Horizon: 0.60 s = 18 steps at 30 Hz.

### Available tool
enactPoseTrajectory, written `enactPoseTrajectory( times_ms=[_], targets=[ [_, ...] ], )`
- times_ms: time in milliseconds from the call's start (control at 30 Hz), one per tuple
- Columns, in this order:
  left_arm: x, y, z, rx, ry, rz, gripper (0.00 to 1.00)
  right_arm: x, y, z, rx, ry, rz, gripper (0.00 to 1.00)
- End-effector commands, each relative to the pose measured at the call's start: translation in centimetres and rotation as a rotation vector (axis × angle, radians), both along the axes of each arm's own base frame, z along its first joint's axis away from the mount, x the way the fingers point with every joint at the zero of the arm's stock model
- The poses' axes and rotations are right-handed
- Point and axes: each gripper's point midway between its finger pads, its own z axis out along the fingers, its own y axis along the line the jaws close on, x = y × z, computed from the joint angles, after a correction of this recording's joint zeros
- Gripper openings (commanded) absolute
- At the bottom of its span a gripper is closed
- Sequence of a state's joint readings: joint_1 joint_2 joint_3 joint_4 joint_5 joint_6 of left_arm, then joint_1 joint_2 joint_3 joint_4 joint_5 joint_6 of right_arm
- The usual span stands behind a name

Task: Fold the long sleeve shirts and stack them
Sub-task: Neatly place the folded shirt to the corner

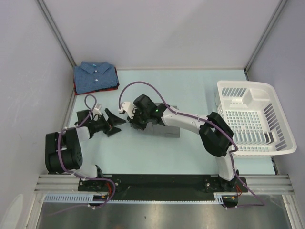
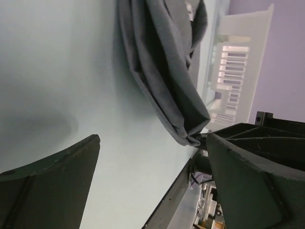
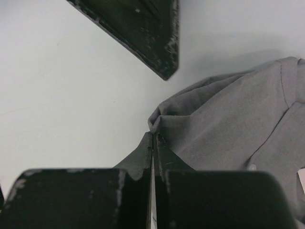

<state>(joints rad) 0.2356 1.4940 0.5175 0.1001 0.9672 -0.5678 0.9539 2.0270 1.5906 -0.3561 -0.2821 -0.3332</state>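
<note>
Your left gripper (image 1: 116, 123) stands spread as wide as it goes, holding nothing, with the grey shirt (image 2: 162, 62) just ahead of its fingers. Your right gripper (image 3: 153, 136) is pinched tight on that shirt's folded edge. The cloth puckers at its tips and spreads away to their right.

Left arm (image 1: 62, 152) and right arm (image 1: 183, 121) share black joints, white links, looping purple cables (image 1: 140, 83) and black pincer fingers (image 3: 214, 200).
</note>
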Motion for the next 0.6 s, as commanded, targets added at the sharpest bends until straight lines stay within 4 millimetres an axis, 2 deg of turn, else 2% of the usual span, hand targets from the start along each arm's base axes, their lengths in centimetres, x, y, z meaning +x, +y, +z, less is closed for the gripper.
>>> enactPoseTrajectory(
  times_ms=[0,67,167,333,467,533,567],
  targets=[
    [1.4,-1.9,3.3,-0.135,-0.122,-0.036,0.99,-0.9,0.8,3.5,0.105,-0.002,0.031,0.00],
    [1.5,-2.1,3.6,-0.183,-0.098,-0.018,0.99,-1.0,0.8,3.6,0.110,0.006,0.036,0.00],
    [1.8,-2.0,3.0,-0.182,-0.073,0.014,0.99,-1.0,0.7,3.2,0.103,0.002,0.043,0.00],
    [2.3,-3.9,1.7,-0.175,-0.014,-0.005,0.99,-1.0,0.9,2.6,0.095,-0.003,0.051,0.00],
    [2.7,-6.2,0.5,-0.166,0.035,-0.038,1.00,-0.7,1.0,2.6,0.097,-0.013,0.044,0.00],
    [3.3,-6.6,0.1,-0.161,0.054,-0.027,1.00,-0.7,1.1,2.8,0.100,-0.018,0.045,0.00],
    [3.7,-6.4,-0.8,-0.149,0.075,-0.003,0.99,-0.5,1.2,2.9,0.102,-0.022,0.042,0.00]
  ],
)
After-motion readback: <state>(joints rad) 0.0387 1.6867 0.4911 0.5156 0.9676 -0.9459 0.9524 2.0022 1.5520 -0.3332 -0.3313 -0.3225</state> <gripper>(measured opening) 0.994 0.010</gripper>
